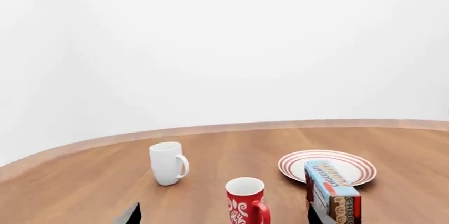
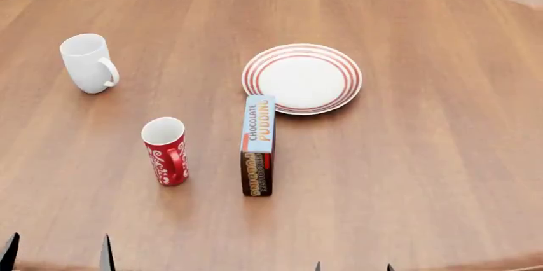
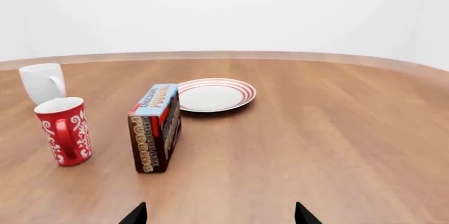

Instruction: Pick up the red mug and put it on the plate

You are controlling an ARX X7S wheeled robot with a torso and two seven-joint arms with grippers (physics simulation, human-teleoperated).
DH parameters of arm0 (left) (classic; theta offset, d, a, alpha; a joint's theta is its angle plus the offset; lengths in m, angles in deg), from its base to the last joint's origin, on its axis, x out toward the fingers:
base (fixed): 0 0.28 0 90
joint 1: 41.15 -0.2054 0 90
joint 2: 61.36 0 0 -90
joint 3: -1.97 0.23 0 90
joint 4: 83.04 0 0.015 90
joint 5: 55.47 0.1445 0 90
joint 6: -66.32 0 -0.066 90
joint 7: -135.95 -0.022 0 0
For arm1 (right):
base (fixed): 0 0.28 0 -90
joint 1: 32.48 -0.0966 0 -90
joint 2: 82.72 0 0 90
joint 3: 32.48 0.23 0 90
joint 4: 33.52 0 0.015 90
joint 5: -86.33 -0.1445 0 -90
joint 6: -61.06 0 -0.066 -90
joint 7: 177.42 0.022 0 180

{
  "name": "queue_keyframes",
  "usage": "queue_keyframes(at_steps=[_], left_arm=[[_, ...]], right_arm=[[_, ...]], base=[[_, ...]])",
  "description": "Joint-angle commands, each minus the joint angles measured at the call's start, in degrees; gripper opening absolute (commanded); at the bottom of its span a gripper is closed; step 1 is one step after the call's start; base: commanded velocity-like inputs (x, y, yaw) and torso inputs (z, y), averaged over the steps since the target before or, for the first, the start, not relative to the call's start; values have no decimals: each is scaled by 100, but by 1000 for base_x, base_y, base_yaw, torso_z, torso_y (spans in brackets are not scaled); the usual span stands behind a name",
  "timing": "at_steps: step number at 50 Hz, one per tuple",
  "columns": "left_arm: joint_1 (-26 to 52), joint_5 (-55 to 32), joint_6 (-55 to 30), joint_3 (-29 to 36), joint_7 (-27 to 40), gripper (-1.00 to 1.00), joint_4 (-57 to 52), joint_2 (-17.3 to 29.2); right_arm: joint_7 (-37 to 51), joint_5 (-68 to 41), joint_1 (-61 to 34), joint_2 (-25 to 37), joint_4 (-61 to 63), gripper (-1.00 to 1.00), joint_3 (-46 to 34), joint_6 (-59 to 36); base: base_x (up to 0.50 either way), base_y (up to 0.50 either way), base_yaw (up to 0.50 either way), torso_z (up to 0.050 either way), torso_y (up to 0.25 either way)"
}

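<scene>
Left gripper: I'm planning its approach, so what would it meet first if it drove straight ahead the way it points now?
Most likely the tall red mug with white swirls, which sits nearly centred between the left gripper fingers, nearest the camera. The plain white mug stands farther off to one side. Depth is uncertain.

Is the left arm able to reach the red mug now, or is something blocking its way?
Probably yes. The left claw sits open at the near edge of the table, and only bare wood lies between it and the red mug. The pudding box stands apart from the mug, on its other side.
</scene>
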Motion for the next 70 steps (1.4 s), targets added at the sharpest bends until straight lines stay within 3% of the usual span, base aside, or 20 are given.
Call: queue_keyframes(at_steps=[1,36,70], left_arm=[[-284,446,1046,149,341,100,-612,180],[-275,587,1298,407,622,100,-690,414],[-146,516,1233,569,773,100,-622,550]], right_arm=[[56,-144,-4,89,-25,100,-90,50],[197,-387,31,309,20,100,-344,201],[345,-514,-16,440,-38,100,-508,226]], base=[[0,0,0,0,0],[0,3,0,0,0],[0,151,0,0,0]])
